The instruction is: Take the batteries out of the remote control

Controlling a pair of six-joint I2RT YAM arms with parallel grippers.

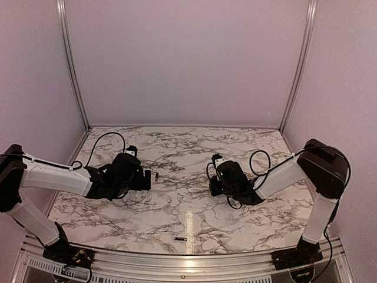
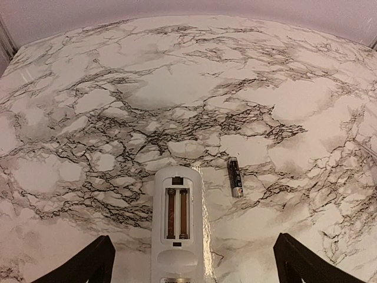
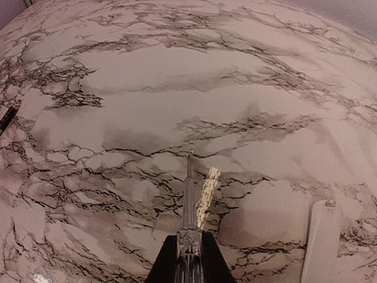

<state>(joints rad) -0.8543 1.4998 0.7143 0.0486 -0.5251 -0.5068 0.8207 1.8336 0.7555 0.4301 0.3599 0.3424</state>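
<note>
The white remote control lies back up between my left gripper's two wide-open fingers. Its battery bay is uncovered and both slots seem to hold brown batteries. One dark battery lies on the marble just right of the remote, and shows in the top view beside the left gripper. A second battery lies near the table's front edge. My right gripper is shut on a thin grey stick that points away over bare marble; in the top view it is at mid table.
A small flat white cover piece lies to the right of the right gripper. A thin dark thing shows at the left edge of the right wrist view. Aluminium posts and pale walls bound the marble table.
</note>
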